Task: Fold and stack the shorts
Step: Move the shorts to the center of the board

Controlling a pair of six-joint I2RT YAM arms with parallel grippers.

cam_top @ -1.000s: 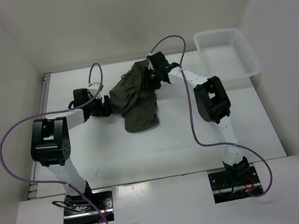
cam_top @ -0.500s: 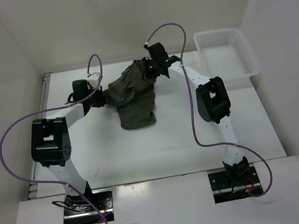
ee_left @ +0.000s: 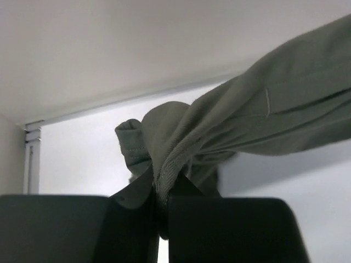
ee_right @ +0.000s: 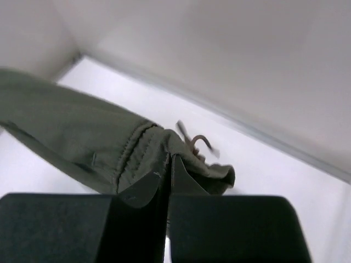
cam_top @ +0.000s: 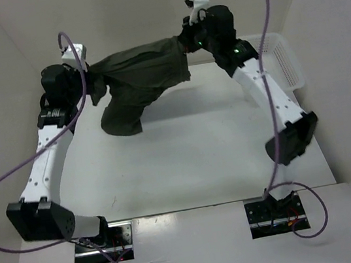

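Shorts (cam_top: 144,76), heaped on the tabletop (cam_top: 200,161) a second ago, now hang stretched in the air. One leg droops nearest, toward 10 o'clock. Behind it, left fingers (ee_left: 137,190) and right fingers (ee_right: 143,189) clamp opposite ends, probably ready for spreading flat.

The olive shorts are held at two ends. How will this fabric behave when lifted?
The shorts are probably very floppy: stretched between both pairs of jaws, one leg hangs down loosely. They are likely light, since small pinches at the edge carry them. They will probably wrinkle easily, as the fabric bunches at each pinch.
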